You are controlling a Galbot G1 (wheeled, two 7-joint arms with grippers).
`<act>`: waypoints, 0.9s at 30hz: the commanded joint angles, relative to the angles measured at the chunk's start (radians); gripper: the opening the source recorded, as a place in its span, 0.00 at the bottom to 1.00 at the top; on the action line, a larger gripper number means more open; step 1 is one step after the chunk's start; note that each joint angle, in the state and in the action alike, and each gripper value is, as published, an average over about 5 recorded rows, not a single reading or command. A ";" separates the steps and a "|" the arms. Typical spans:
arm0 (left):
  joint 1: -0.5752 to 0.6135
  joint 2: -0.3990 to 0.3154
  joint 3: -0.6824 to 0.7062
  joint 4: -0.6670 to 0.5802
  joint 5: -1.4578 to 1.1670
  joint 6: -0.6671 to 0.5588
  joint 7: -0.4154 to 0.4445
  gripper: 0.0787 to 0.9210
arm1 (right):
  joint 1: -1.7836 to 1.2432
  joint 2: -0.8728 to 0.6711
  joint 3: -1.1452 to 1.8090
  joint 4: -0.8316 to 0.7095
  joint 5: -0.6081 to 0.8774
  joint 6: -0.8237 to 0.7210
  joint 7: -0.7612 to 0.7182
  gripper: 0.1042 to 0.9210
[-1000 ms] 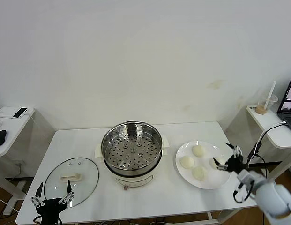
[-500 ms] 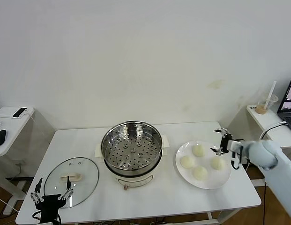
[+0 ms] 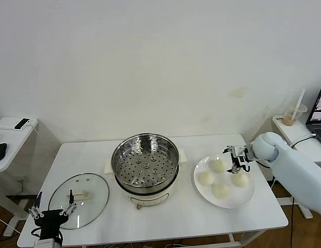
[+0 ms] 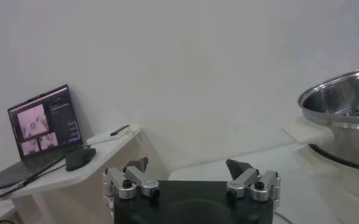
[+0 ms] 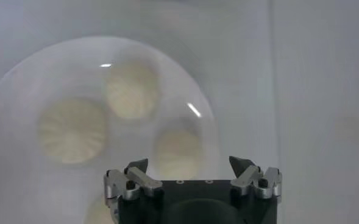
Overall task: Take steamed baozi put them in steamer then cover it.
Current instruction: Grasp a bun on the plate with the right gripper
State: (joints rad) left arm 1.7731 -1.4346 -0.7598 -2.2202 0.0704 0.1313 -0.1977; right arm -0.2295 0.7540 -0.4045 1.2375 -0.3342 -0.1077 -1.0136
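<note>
nothing done: 4 baozi (image 3: pixel 219 178) on plate (image 3: pixel 246 197), steamer (image 3: pixel 144 164) empty, cover (image 3: pixel 78 193) off; right gripper (image 3: pixel 235 158) released above them, left gripper (image 3: pixel 49 214) idle, released.

From the right wrist, the fourth steamed bun (image 5: pixel 100 213) was mostly hidden behind the right gripper (image 5: pixel 188 167), and the plate (image 5: pixel 21 85) ran off the picture's edge. From the left wrist, only part of the steamer (image 4: pixel 344 109) showed. The laptop (image 3: pixel 319 109) on the side desk was cut off too.
</note>
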 commanded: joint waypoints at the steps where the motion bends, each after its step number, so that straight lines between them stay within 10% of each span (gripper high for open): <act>1: -0.007 0.007 -0.029 -0.001 -0.005 0.007 0.005 0.88 | 0.126 0.132 -0.151 -0.231 -0.091 0.031 -0.073 0.88; 27: -0.010 0.016 -0.054 0.006 -0.009 0.007 0.007 0.88 | 0.134 0.268 -0.141 -0.395 -0.117 -0.003 -0.028 0.78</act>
State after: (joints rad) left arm 1.7660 -1.4192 -0.8104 -2.2117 0.0613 0.1390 -0.1890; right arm -0.1084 0.9862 -0.5307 0.8925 -0.4455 -0.0973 -1.0456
